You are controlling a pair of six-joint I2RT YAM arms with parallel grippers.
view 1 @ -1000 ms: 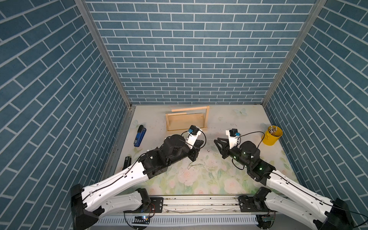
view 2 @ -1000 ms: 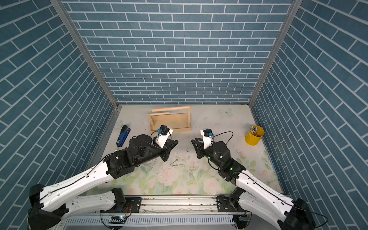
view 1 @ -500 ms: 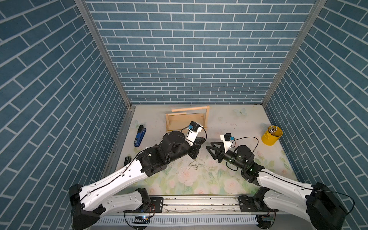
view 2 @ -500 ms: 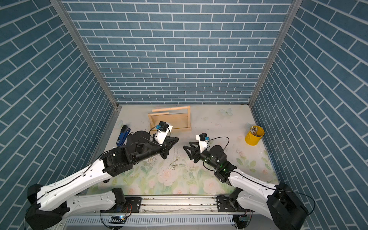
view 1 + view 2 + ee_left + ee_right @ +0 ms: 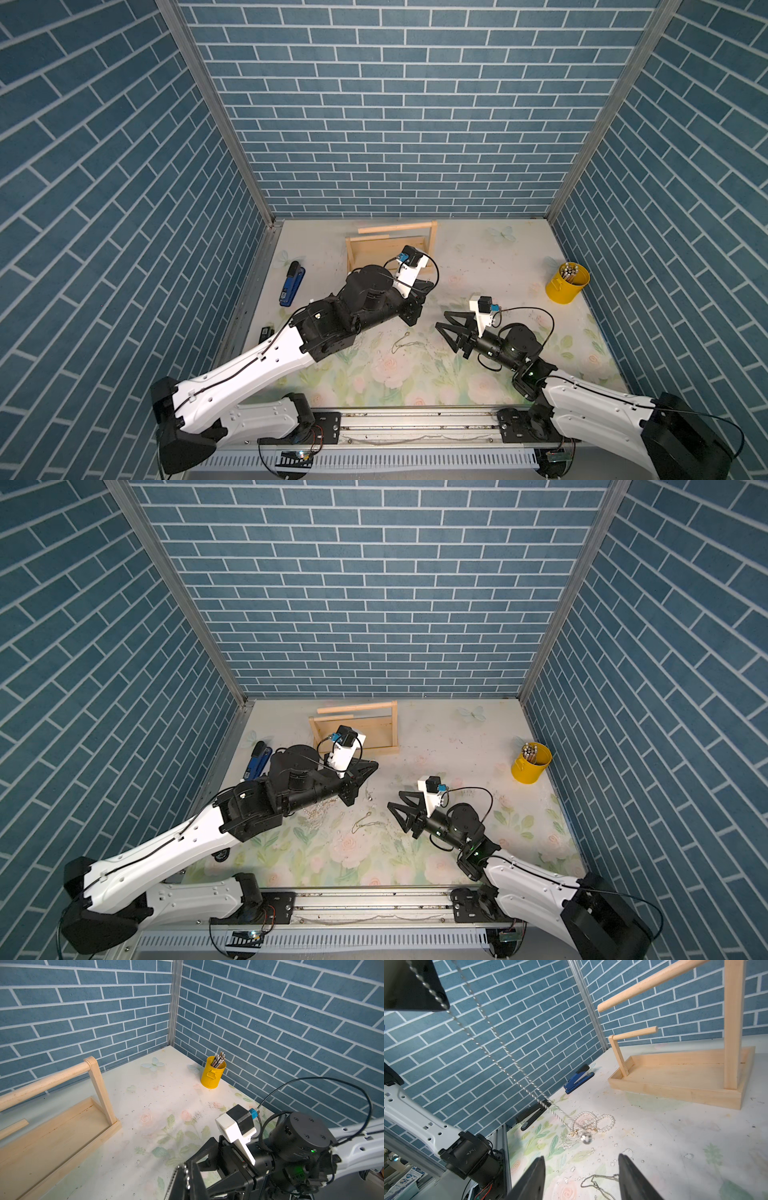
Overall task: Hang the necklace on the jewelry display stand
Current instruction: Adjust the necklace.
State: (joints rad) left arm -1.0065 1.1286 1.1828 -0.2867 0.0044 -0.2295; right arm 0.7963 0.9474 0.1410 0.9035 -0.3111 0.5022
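A: Top view, left to right: blue stapler (image 5: 292,282) by the wall, then left gripper (image 5: 371,766) raised on the near side of the jewelry display stand (image 5: 390,249), clamped tight on the necklace (image 5: 527,1089).
B: And the rest of the chain?
A: Slung down from those jaws, pendant hanging in the air above the mat. Not on any bar yet.
B: Further right?
A: Thin dark chain (image 5: 405,345) loose on the mat, then right gripper (image 5: 441,320), low, jaws apart, nothing between. Yellow cup (image 5: 567,282) far right, well clear.
B: Handling?
A: Probably light, limp and slippery, with no stiffness to push with. Likely to swing under the pendant's weight and to snag the pearls on the mat if lowered.
B: Where to grip?
A: Best on the bare strand, away from the pendant, so as to spread the loop between both grippers and slip it over a bar's free end.
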